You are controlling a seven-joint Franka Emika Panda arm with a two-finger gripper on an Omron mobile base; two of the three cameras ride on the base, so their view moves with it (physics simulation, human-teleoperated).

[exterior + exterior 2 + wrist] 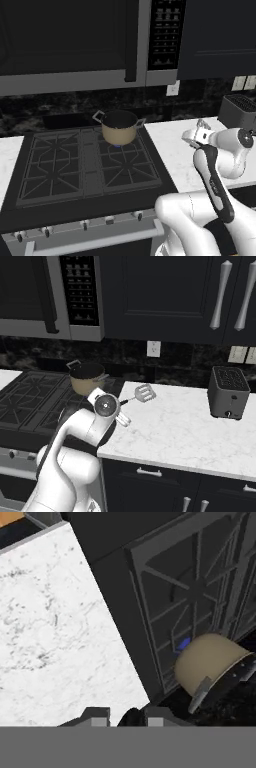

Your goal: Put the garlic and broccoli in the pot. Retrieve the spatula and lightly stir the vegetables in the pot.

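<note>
The tan pot [119, 128] with a dark inside stands on the stove's back right burner, over a small blue flame; it also shows in the right base view [86, 378] and the hand view [210, 666]. Garlic and broccoli are hidden from me; the pot's inside is too dark to read. My gripper [121, 403] hovers over the marble counter just right of the stove, shut on the dark handle of the spatula [144, 392], whose slotted grey head points away to the right. In the left base view the gripper [199, 131] has the spatula head [202, 123] behind it.
The black gas stove [85, 165] lies left of the white marble counter [180, 431]. A dark toaster [228, 392] stands at the counter's back right. A microwave [75, 40] and dark cabinets hang above. A wall outlet [153, 348] sits behind the counter.
</note>
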